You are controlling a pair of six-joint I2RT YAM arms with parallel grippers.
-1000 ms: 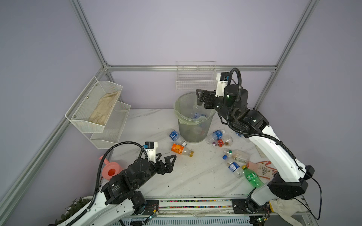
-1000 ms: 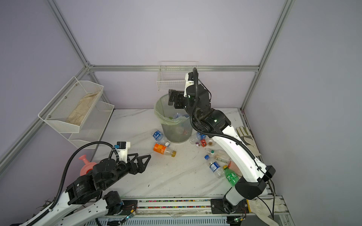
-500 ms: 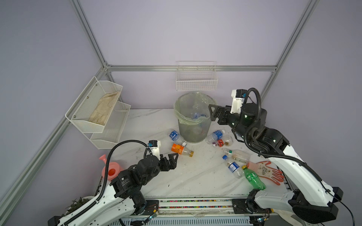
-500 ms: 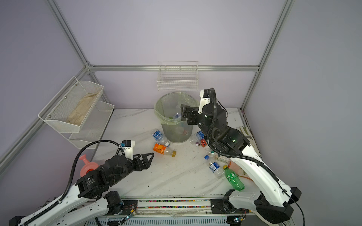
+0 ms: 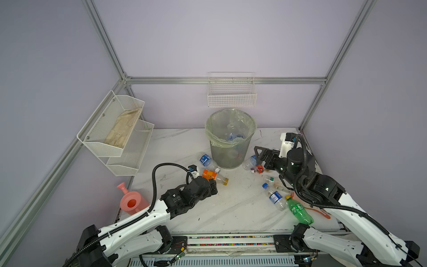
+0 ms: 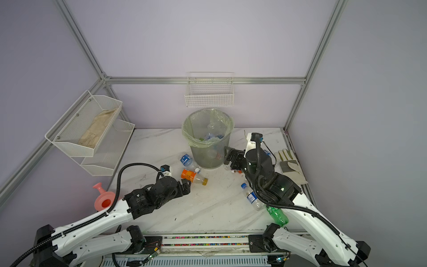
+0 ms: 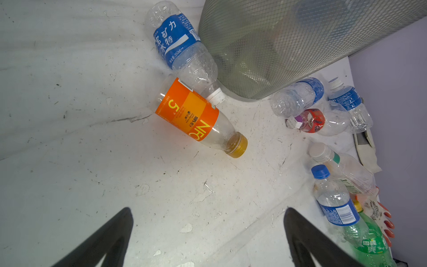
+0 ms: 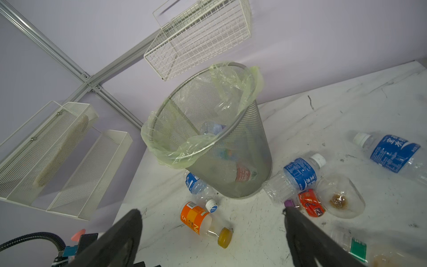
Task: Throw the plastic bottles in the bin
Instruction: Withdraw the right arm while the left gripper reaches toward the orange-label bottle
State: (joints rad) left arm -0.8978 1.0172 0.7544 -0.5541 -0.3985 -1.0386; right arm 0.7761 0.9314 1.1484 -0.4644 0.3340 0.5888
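Orange-label bottle (image 5: 211,175) flat on table (image 5: 231,208), near bin (image 5: 228,159).
Both top views: cap points right, base just beside left gripper (image 5: 213,185). Left wrist: bottle ahead of wide-spread fingers (image 7: 108,235), long axis slanted across them, untouched. Right wrist: right gripper (image 8: 211,210) spread wide, holding nothing; red-label bottle (image 8: 309,204) just beside one fingertip.

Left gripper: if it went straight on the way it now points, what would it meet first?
Most likely the orange-labelled bottle, lying on its side ahead of the open left gripper; the bin stands beyond it. Depth is unclear, so the tabletop could come first.
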